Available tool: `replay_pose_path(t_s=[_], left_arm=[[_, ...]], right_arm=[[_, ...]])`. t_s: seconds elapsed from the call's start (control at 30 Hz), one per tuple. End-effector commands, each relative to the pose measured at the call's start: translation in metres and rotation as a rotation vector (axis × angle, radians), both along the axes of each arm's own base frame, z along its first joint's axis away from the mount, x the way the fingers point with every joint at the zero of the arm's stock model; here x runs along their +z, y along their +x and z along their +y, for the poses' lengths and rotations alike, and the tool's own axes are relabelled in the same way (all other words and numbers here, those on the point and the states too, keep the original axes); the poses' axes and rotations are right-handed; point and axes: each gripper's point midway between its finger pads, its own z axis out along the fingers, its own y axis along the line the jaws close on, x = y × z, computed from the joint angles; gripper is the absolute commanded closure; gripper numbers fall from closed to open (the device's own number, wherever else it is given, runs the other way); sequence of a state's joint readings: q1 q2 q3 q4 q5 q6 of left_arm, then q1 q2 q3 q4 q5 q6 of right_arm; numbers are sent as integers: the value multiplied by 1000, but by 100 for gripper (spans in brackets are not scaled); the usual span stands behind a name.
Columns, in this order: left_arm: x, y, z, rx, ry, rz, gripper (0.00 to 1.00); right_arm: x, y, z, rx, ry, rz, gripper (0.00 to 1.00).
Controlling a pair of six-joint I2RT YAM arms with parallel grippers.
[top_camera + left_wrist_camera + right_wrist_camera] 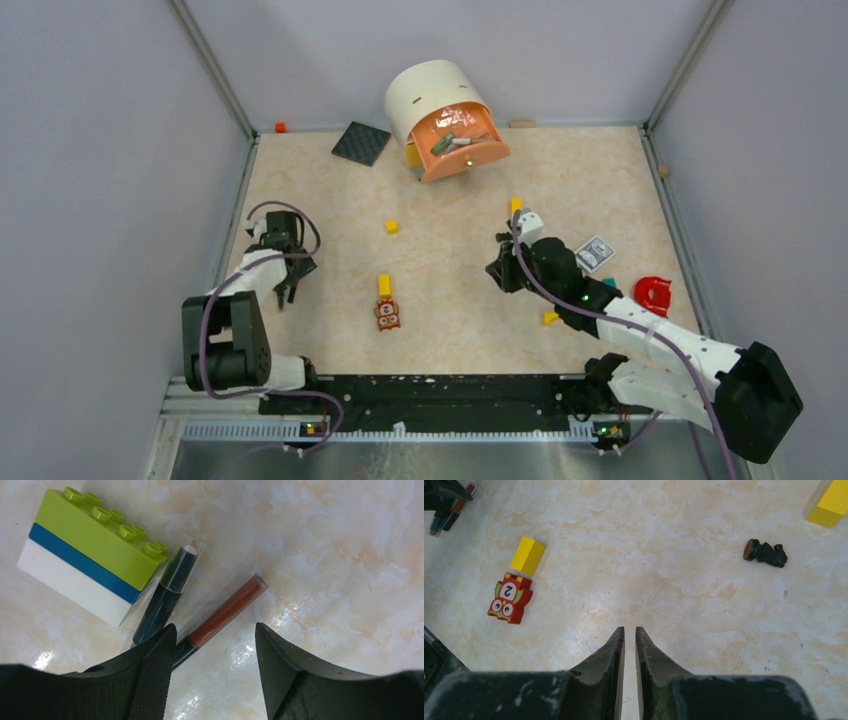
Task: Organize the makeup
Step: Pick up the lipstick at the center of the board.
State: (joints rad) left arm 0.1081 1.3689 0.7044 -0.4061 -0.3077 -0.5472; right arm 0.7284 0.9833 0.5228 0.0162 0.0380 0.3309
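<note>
In the left wrist view a red stick (pixel 227 611) and a dark stick (pixel 167 592) lie side by side on the marble table. My left gripper (pixel 215 630) is open low over them, and the red stick's dark end runs in beside the left finger (pixel 155 665). The same gripper (pixel 285 290) shows at the table's left side from above. My right gripper (pixel 630 629) hovers over bare table, shut with nothing in it; it sits right of centre (pixel 497 270). A black square compact (pixel 361 143) lies at the back. A small white card (pixel 596 253) lies at the right.
A green, blue and white toy brick (pixel 90 555) touches the dark stick. A round beige holder has an open orange drawer (pixel 457 148) with several items inside. Yellow blocks (pixel 384 285) (pixel 392 227), an owl tile (pixel 510 597), a red piece (pixel 652 294) and a small black piece (pixel 765 553) lie around.
</note>
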Motion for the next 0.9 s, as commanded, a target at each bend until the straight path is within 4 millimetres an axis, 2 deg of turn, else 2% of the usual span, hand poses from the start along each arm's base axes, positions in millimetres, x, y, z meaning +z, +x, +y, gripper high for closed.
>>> replay_pose_path(t_s=[0.0, 0.13, 0.53, 0.63, 0.77, 0.87], left_arm=[[-8, 11, 2, 9, -5, -22, 36], [-16, 7, 1, 5, -9, -3, 41], [-30, 16, -23, -69, -133, 16, 87], [-21, 20, -28, -97, -151, -12, 100], [4, 28, -37, -145, -150, -84, 100], [30, 34, -54, -205, -131, -156, 100]], right_arm=[[14, 7, 6, 13, 21, -47, 87], [14, 8, 6, 8, 17, -46, 87], [17, 5, 3, -9, 28, -35, 88], [18, 6, -3, -34, 22, -39, 88], [22, 7, -14, -89, 16, -46, 88], [30, 11, -22, -139, 16, -59, 88]])
